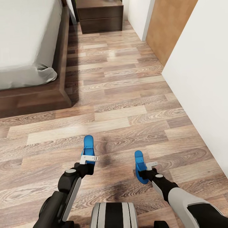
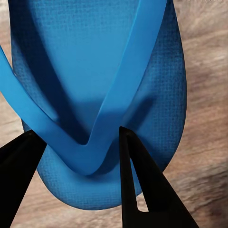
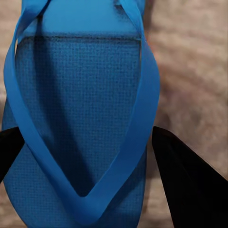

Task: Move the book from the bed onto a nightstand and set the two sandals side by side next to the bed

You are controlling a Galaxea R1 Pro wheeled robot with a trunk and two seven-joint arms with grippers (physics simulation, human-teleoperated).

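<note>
Wood floor [image 1: 126, 95]; each gripper clamps one blue sandal: left gripper [image 1: 89, 159], right gripper [image 1: 148, 167].

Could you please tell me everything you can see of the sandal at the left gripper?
The left sandal is a bright blue flip-flop with a finely textured, rubbery-looking sole and a smooth V-shaped strap. It points back toward me over the wood-plank floor, short of the bed. The left gripper closes its dark fingers on the strap's junction, one finger overlapping the sole's rounded end.
</note>
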